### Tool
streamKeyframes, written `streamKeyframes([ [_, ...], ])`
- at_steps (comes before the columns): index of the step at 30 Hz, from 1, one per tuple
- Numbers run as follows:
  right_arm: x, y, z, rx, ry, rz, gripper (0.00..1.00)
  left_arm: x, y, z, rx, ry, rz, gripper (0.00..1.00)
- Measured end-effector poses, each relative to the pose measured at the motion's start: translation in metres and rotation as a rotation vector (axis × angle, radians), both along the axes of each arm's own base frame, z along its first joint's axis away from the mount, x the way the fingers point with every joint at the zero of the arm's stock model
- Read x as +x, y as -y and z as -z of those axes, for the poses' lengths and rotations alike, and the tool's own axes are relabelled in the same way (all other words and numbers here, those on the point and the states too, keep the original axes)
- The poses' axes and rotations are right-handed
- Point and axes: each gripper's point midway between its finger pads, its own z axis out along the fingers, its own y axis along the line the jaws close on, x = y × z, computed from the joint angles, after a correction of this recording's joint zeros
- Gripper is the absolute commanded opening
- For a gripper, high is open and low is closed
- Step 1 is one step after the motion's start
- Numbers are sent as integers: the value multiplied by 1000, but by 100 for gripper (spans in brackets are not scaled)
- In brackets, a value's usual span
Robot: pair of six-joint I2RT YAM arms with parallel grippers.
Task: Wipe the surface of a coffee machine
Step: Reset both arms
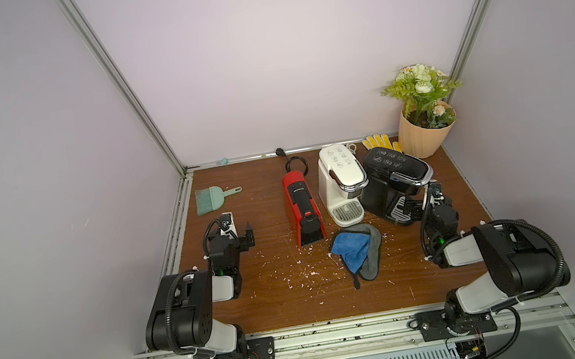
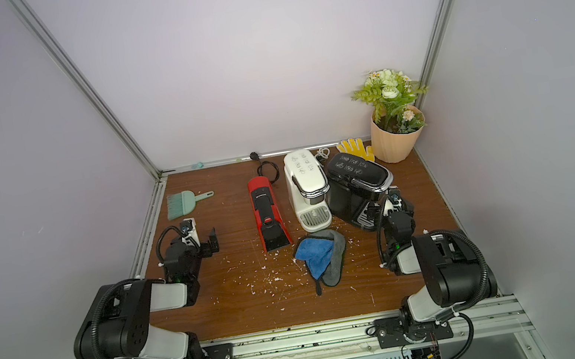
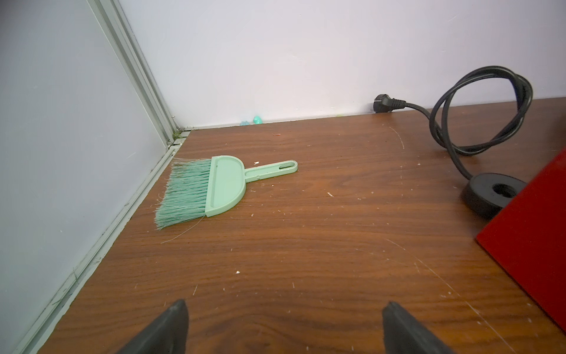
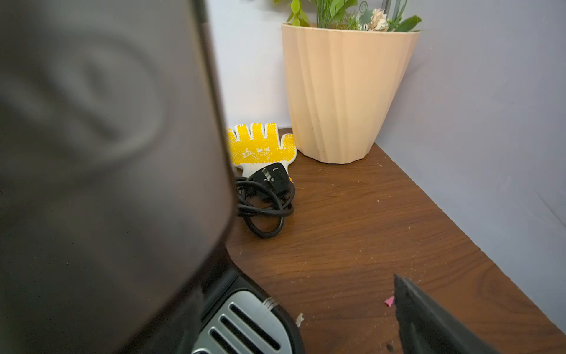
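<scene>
Three coffee machines stand in a row at the back of the wooden table in both top views: a red one (image 1: 302, 209), a white one (image 1: 341, 183) and a black one (image 1: 393, 179). A blue and grey cloth (image 1: 358, 251) lies crumpled in front of the white machine, held by nothing. My left gripper (image 1: 247, 233) hovers open over bare wood, left of the red machine (image 3: 526, 242). My right gripper (image 1: 417, 208) sits at the black machine's drip tray (image 4: 245, 325). One of its fingers (image 4: 428, 321) shows far out over wood, touching nothing. The other finger shows dark in front of the black body (image 4: 107, 168).
A green hand brush (image 1: 213, 199) lies at the back left near the wall. A peach flower pot (image 1: 425, 131), a yellow glove (image 1: 377, 142) and a coiled black cord (image 4: 266, 202) crowd the back right corner. White crumbs (image 1: 305, 275) litter the table's middle.
</scene>
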Motion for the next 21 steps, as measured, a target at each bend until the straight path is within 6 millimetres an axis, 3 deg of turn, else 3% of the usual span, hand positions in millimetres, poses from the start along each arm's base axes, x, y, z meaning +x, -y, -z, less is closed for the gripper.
streamKeyframes([
  [21, 1, -3, 0, -2, -4, -16, 100, 1, 0, -3, 0, 14, 0, 99],
])
